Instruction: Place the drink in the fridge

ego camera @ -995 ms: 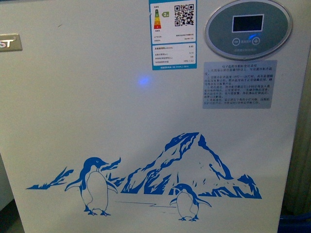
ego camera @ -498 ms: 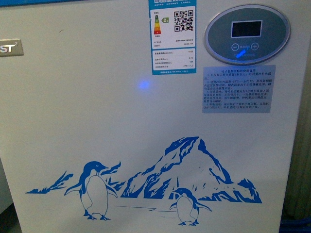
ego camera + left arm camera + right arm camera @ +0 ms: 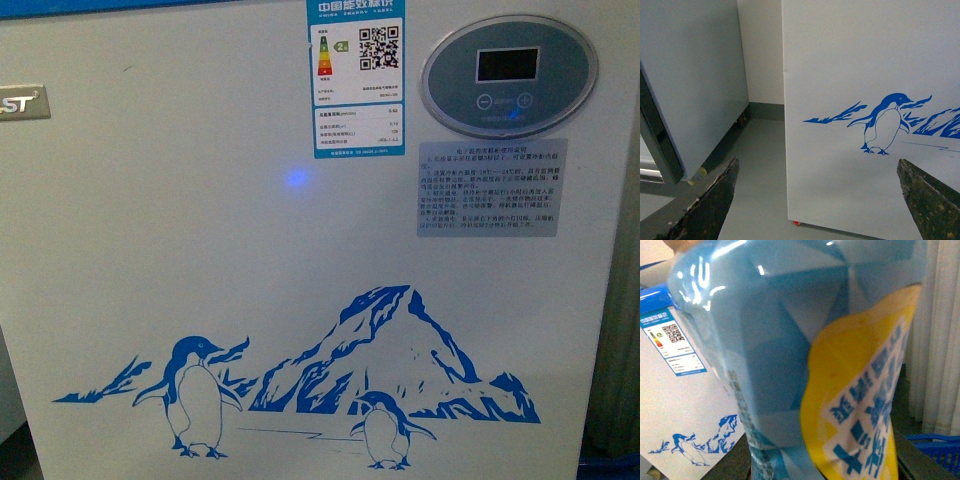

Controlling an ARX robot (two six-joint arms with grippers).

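Compared with 1 second back, the front view has crept upward. The fridge (image 3: 300,260) sits a bit lower in frame, and a sliver of its blue top rim (image 3: 120,5) now shows along the top edge. My guess is the robot is lifting toward the lid. The lid itself isn't in view, so the actual putting-in hasn't started.

Left gripper (image 3: 817,167): claw spread wide with nothing in it, facing the fridge's lower front. There's 1 grey cabinet (image 3: 690,75) off to that side, standing apart from the fridge.

Head count across the fridge front:
- 1 brand badge (image 3: 22,102)
- 2 penguins (image 3: 192,395), the smaller one (image 3: 388,430) further right
- 1 blue light spot (image 3: 296,178)
- 1 mountain (image 3: 385,340)
- 1 energy label (image 3: 358,78)
- 1 display panel (image 3: 508,75)
- 1 text sticker (image 3: 492,188) under the panel

There's 1 drink (image 3: 805,365), in a pale blue wrap with a yellow patch. It fills the right wrist view, so it's outside the fridge, up in the right gripper (image 3: 825,472). The claw looks clamped on it, though the fingers barely show. Further right is 1 blue basket (image 3: 935,447).
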